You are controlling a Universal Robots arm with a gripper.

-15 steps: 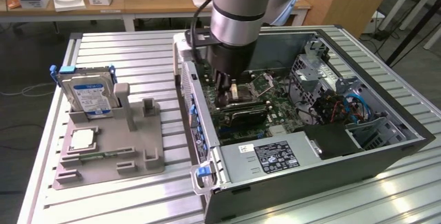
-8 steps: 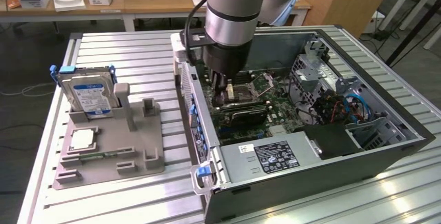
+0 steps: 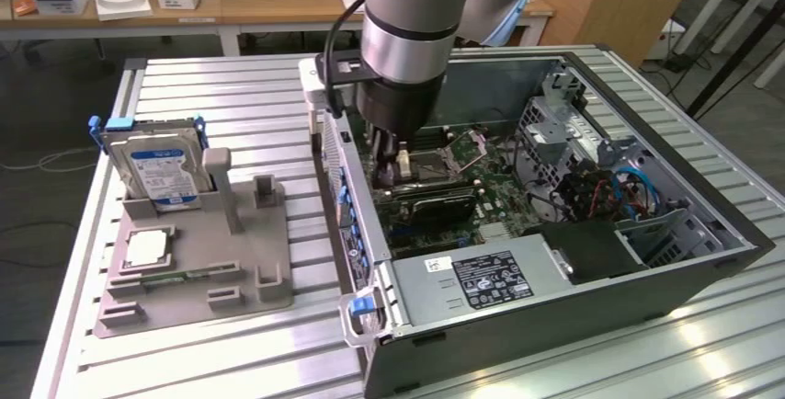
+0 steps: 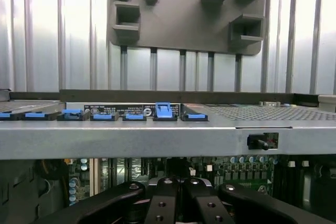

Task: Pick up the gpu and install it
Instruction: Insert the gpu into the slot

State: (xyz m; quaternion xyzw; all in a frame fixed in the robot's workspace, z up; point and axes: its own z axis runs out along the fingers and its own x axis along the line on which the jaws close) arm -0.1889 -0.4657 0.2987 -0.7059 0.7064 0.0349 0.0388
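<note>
**Arm down inside the open computer case**

Ribbed metal tabletop (image 3: 221, 114) carried an open computer case (image 3: 687, 275) and, at the exterior view's left, a grey parts holder (image 3: 184, 302). The arm reached down into the case, and its bulk hid much of the motherboard (image 3: 497, 178) behind it. The gripper (image 3: 399, 169) hung just above a dark flat card, apparently the gpu (image 3: 427, 204), which sat low over the motherboard. Contact between the two could not be made out.

In the wrist view the gripper (image 4: 178, 205) was cut off at the frame edge, so whether it was spread, closed or pinching the card could not be told. The case's upper edge blocked most of the interior there, with a row of blue clips (image 4: 163, 109) along it.

A hard drive (image 3: 160, 169) with a blue label stood in the holder, its print too small to read. The power supply (image 3: 491, 279) bore a black label with white writing, also illegible.
</note>
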